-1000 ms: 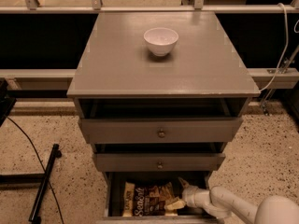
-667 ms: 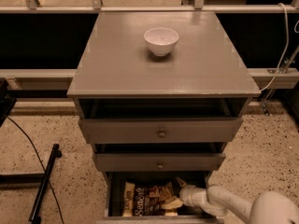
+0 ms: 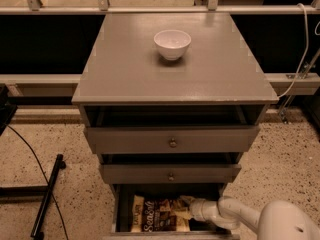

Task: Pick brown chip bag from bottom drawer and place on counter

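Note:
The brown chip bag (image 3: pixel 156 215) lies flat on the floor of the open bottom drawer (image 3: pixel 120 211), its white lettering facing up. My gripper (image 3: pixel 187 205) reaches into that drawer from the right on a white arm (image 3: pixel 235 215) and sits against the bag's crumpled right end. The bag's right edge is partly hidden behind the gripper. The counter (image 3: pixel 130 69) is the wide grey top of the cabinet, high above the drawer.
A white bowl (image 3: pixel 172 43) stands on the counter towards the back middle. Two knobbed drawers (image 3: pixel 172 142) above are pulled partly out and overhang the bottom drawer. A black stand and cable (image 3: pixel 47 196) lie on the speckled floor at left.
The arm has slid a little to the left, bringing the gripper closer onto the bag's right end. The bag itself has not visibly shifted.

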Controlling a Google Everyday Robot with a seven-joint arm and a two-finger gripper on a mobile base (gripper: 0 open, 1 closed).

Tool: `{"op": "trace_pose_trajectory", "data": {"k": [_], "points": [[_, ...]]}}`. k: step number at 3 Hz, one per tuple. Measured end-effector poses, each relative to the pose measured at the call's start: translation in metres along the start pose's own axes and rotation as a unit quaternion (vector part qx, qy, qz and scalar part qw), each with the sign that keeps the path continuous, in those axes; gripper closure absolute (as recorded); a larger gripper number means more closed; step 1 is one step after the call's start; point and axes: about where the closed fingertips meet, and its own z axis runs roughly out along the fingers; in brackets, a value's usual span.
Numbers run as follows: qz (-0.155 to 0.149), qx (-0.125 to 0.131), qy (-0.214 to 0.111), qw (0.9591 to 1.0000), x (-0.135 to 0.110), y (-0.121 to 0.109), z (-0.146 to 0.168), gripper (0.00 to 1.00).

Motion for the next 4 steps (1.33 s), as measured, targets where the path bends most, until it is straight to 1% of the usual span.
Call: {"op": "trace_pose_trajectory", "data": {"k": [1,2,3,4], "points": [[-0.002,-0.009,0.002,1.0000,0.002,0.002,0.004,0.73],[-0.017,-0.013,-0.002,0.9998,-0.006,0.006,0.001,0.96],[-0.036,-0.023,-0.040,0.9983,-0.028,0.015,-0.012,1.00],[-0.068,-0.035,-0.077,0.9941,-0.056,0.032,-0.025,1.00]]}}
